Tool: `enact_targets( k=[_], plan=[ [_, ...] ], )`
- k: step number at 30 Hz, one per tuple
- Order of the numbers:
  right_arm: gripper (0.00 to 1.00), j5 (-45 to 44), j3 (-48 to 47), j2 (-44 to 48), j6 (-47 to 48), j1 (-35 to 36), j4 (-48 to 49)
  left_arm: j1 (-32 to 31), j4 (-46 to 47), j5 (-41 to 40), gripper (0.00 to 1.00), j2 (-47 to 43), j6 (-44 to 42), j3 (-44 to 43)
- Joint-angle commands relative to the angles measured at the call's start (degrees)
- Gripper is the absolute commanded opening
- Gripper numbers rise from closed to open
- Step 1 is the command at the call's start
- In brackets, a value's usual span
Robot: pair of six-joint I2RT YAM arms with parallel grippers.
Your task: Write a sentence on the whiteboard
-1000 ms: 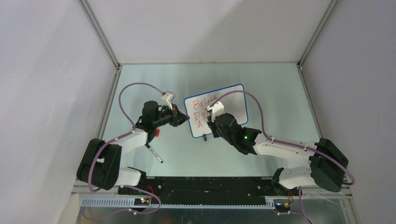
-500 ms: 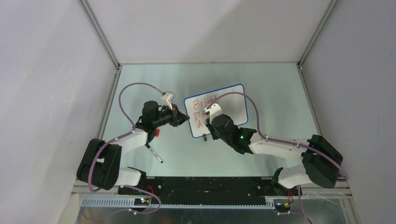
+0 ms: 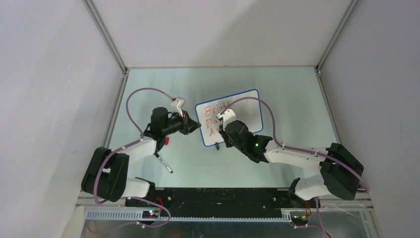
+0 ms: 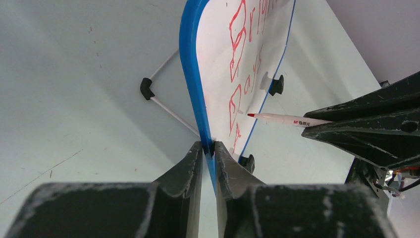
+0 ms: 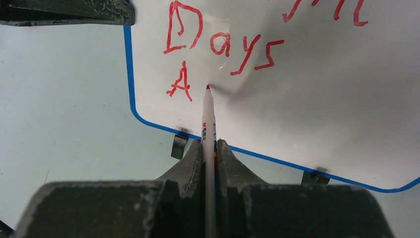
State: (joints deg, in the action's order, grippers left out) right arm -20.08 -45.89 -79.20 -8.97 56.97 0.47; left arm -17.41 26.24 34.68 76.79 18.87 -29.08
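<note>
Two robot arms work at one small whiteboard [image 3: 250, 116]. The board is white with a thin blue rim. It stands up, a bit tilted, near the middle of the pale green table [image 3: 297, 99], between the two grippers. Two little black clip feet [image 5: 179, 146] hold its near edge on the table.

The left gripper [image 4: 208, 146] is at the left side of the board. Its jaws are almost together and they pinch the blue rim between them. Behind the board, the left wrist view shows a thin white wire stand [image 4: 166, 106] with a black corner piece.

The right gripper [image 5: 209, 144] comes in from the near right. Its jaws are pressed tight on a thin white marker [image 5: 208, 114] with a red tip. The marker points away from the gripper, at the board. Its tip sits just to the right of the letter "A" [image 5: 181, 82]. I cannot tell for sure if the tip touches the white face.

The sentence [image 3: 215, 119] is in red on the left half of the board. The top line reads "Bright". The middle line reads "Days" [image 5: 223, 44]. The third line has only the "A". The right half of the board is plain white.

One thin white pen [image 3: 163, 162] lies flat on the table near the left arm, well apart from the board.
</note>
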Motion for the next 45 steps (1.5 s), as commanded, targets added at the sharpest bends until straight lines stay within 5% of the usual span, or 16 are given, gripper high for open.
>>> enact_targets(
  k=[1,45],
  plan=[
    [0.00,-0.2,-2.9,-0.4,0.2,-0.5,0.7,-0.3,1.9,0.7,0.18,-1.5,-1.3,-2.1],
    [0.00,0.0,-4.0,-1.6,-1.0,-0.6,-4.3,-0.3,1.5,0.4,0.18,-1.7,-1.6,-2.2]
  ],
)
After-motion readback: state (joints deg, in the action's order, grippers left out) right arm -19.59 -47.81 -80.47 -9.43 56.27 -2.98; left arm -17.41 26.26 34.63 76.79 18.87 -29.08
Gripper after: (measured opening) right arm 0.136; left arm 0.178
